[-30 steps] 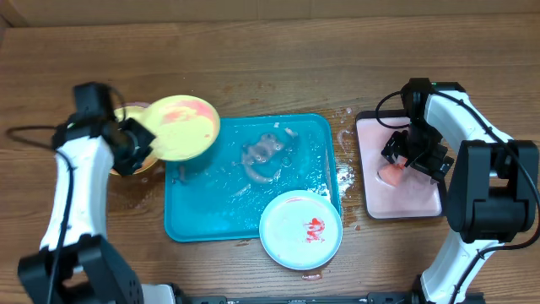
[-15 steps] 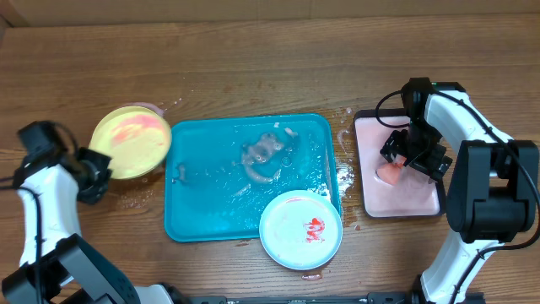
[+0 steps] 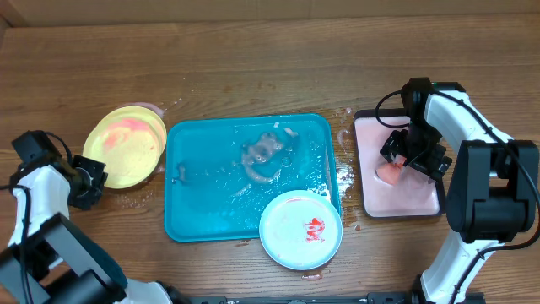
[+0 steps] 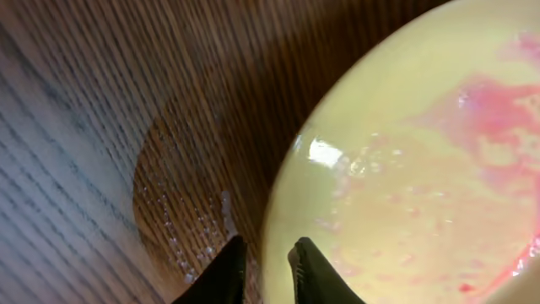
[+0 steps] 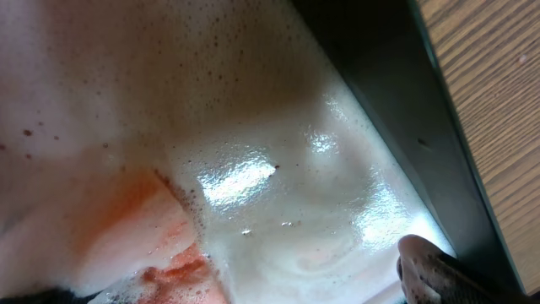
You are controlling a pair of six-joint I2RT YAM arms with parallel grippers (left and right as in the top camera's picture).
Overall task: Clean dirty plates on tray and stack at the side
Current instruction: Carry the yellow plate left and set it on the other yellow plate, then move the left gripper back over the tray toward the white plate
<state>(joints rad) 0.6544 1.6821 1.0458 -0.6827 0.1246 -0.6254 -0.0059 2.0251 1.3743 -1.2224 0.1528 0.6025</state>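
I read tray (image 3: 202,211) long axis left-right, blue plate (image 3: 300,230) on its front-right corner. Yellow plate (image 3: 126,149) face-up just left. Left gripper (image 4: 267,247) at its rim, can't tell if pinching; right gripper (image 3: 406,159) spread over pink tray (image 3: 415,201).

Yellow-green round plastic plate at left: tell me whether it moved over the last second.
Yes. The yellow-green plate went left, off the top-left corner of the teal plastic tray, to beside its left edge.

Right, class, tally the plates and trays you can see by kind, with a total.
Plates: 2, yellow-green plate and pale blue plate; a rim beneath the first may be a third.
Trays: 2, teal tray and pink tray.
Total: 4
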